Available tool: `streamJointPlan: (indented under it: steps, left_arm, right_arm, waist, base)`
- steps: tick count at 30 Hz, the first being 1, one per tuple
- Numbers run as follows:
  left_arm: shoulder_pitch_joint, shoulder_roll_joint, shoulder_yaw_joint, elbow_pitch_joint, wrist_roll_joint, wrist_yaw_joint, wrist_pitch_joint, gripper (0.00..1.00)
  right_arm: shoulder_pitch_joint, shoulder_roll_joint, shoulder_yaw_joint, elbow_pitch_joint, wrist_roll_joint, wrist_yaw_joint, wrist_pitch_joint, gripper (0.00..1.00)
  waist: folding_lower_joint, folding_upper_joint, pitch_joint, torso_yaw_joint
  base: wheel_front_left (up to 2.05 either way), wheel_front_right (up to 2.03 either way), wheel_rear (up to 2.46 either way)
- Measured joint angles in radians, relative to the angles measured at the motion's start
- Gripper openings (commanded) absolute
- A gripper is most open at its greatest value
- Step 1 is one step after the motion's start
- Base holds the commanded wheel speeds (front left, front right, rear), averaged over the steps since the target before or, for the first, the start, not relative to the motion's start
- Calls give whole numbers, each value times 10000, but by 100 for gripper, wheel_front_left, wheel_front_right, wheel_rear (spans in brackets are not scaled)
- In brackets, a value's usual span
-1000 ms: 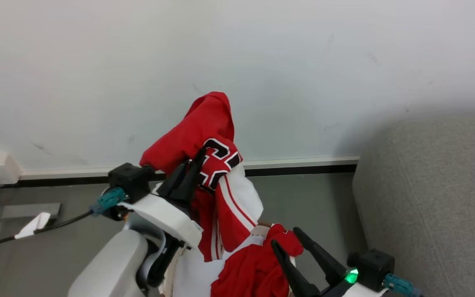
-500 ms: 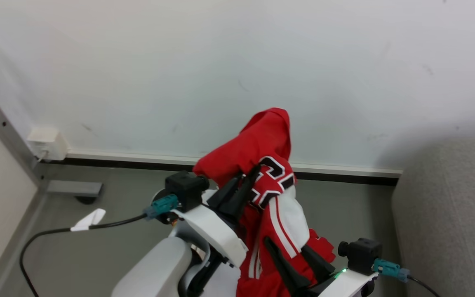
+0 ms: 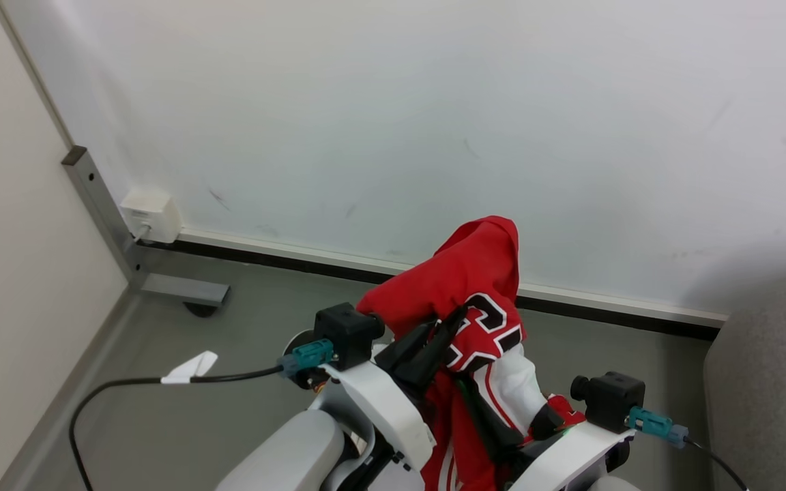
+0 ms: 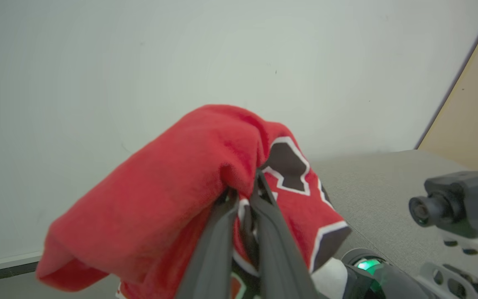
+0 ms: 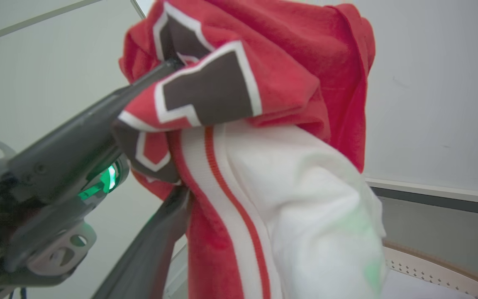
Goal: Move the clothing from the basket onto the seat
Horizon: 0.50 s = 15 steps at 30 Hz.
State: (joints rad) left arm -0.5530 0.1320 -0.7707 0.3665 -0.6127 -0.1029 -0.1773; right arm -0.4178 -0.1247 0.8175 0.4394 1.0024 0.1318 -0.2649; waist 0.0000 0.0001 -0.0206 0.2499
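Left gripper (image 3: pixel 458 319) has the jersey (image 3: pixel 478 269): fingers shut tight on a bunch of red cloth right beside the black, white-edged number. The jersey is up in the air, clear of the grey floor (image 3: pixel 243 409), with the pale wall (image 3: pixel 393 123) behind it. A red hump stands above the pinch. The rest drapes down between the two arms, a white panel with red stripes.

From the left wrist it is plain. The two fingers (image 4: pixel 216 249) are pressed together with cloth squeezed between them, and red folds flop over on both sides.

Right gripper (image 3: pixel 502 409) sits low at the hanging part, fingers spread wide. One dark finger (image 3: pixel 490 423) is on the left of the white panel, the other on its right. The cloth hangs between them and is not pinched.

In the right wrist view, one of its own fingers (image 5: pixel 152 253) runs up beside the striped edge. The second is hidden behind the cloth. The left gripper's finger comes in from the upper left, its tip buried in the red by the number.

The basket (image 5: pixel 430 268) shows low in that view, brown rim and perforated wall peeking out below the hanging jersey.

The sofa (image 3: pixel 768 395) is off to the right, apart from the jersey. A black cable (image 3: pixel 127 389) curls across the floor on the left.
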Motion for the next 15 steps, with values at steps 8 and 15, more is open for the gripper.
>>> streamJointPlan:
  steps: [8, 15]
  left_arm:
    - [12, 44, -10, 196, -69, 27, -2, 0]
    - [110, 117, 35, 428, -125, 159, -46, 11]
  right_arm:
    - [56, -61, -203, -236, -389, 0, 2, 0]
    - [355, -295, -694, -560, -855, 0, 2, 0]
  waist:
    - [0, 0, -1, -5]
    - [0, 0, 82, -365]
  base:
    - [0, 0, 0]
    - [0, 0, 0]
